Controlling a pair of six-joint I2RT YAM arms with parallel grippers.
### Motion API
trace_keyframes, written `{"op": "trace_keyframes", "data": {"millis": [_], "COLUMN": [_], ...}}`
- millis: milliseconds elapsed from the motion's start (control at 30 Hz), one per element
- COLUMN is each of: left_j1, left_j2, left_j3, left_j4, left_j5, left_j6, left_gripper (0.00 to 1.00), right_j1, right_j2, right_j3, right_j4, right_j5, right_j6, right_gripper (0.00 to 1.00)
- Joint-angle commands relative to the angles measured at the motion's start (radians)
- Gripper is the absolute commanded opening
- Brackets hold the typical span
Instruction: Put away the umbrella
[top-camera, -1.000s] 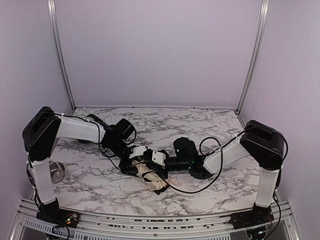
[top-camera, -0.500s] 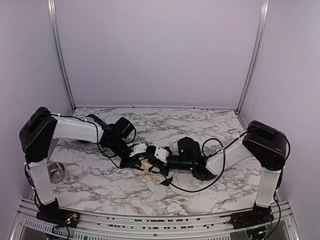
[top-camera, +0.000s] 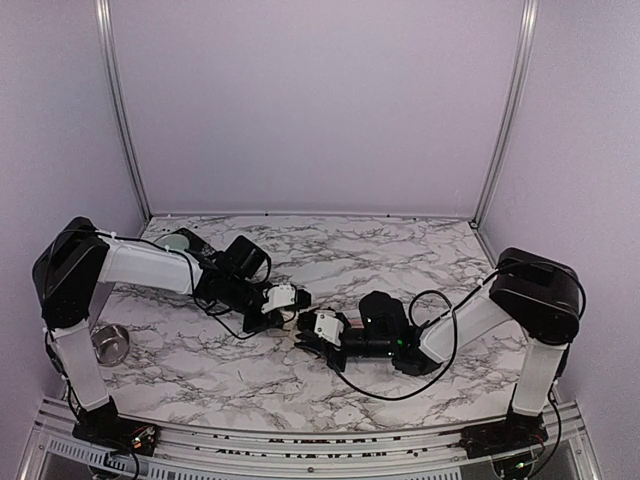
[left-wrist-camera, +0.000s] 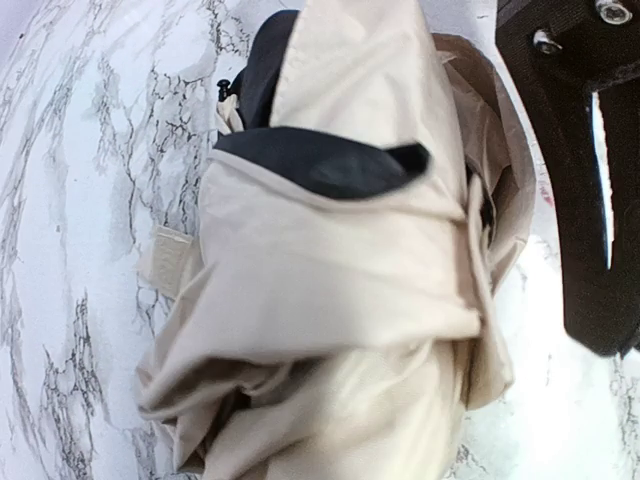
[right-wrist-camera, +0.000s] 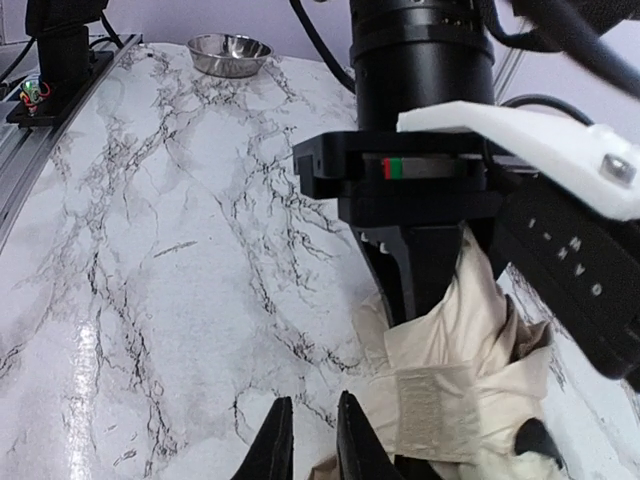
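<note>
The umbrella (left-wrist-camera: 330, 290) is a crumpled bundle of cream-beige fabric with black parts, and it fills the left wrist view. From above only a sliver of the umbrella (top-camera: 298, 322) shows between the two grippers at mid-table. My left gripper (top-camera: 288, 310) is shut on it. In the right wrist view the left gripper (right-wrist-camera: 470, 290) has bunched fabric (right-wrist-camera: 460, 370) between its black fingers (right-wrist-camera: 420, 270), and a pale fastening strap (right-wrist-camera: 430, 410) hangs below. My right gripper (right-wrist-camera: 313, 400) stands just on the near side of the fabric, its jaws slightly apart over bare marble. Shaft and handle are hidden.
A small steel bowl (top-camera: 108, 343) sits by the left arm's base, and the right wrist view shows the bowl (right-wrist-camera: 229, 53) at the far end. A pale round object (top-camera: 180, 240) lies behind the left arm. Black cable (top-camera: 390, 385) loops on the marble under the right arm.
The left gripper has closed on the umbrella fabric and drawn it back and up. The right gripper has opened slightly.
</note>
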Motion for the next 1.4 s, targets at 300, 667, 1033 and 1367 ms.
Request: {"op": "trace_keyframes", "data": {"millis": [300, 667, 1033, 1367], "left_j1": [-0.019, -0.019, -0.002, 0.005], "left_j2": [0.015, 0.041, 0.044, 0.047], "left_j3": [-0.044, -0.024, -0.004, -0.002], "left_j4": [0.021, -0.005, -0.068, -0.070], "left_j5": [-0.133, -0.155, -0.078, -0.056], "left_j6": [0.057, 0.014, 0.075, 0.090], "left_gripper": [0.00, 0.00, 0.00, 0.00], "right_j1": [-0.016, -0.193, -0.250, -0.254], "right_j2": [-0.123, -0.350, -0.094, 0.170], "right_j3": [-0.047, -0.112, 0.212, 0.453], "right_j4": [-0.051, -0.164, -0.564, -0.838], "right_j5": [0.000, -0.090, -0.159, -0.307], "right_j6": [0.080, 0.255, -0.162, -0.265], "right_gripper": [0.17, 0.39, 0.71, 1.00]}}
